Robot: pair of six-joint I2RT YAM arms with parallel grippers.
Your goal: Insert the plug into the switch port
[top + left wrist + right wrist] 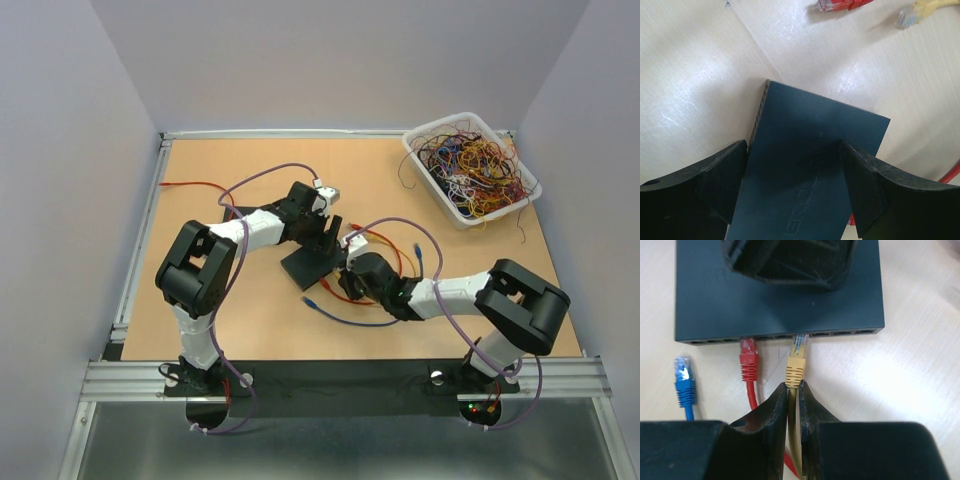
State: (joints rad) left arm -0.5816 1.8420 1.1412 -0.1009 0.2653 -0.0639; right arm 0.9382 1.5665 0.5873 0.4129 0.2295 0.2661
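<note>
A tan wooden tabletop [270,320], glossy and scuffed under the wrist cameras, sits boxed in by plain pale walls [80,150]. A silver rail [130,380] runs along its near edge, and a white bin [432,188] of tangled wires [470,160] stands in the far right corner.

At centre, the left hand [792,145] is spread wide across a dark network switch [815,130], a finger [720,180] against each side edge, gripping it. The right hand [793,390] is pressed together on a yellow cable [792,440] just behind the yellow plug [796,367]. The plug's clear tip stands at the mouth of a port in the switch's front row; how deep it sits cannot be made out.

From overhead, both hands and their arms cover most of the switch, and the ports and the plug are lost. The right wrist view shows the port row, a red plug [748,360] seated just left of the yellow one, and a blue plug [684,380] lying loose on the tabletop. The left wrist view shows a loose red connector [832,5] and a loose pale connector [910,17], both cut off at the frame's top edge.
</note>
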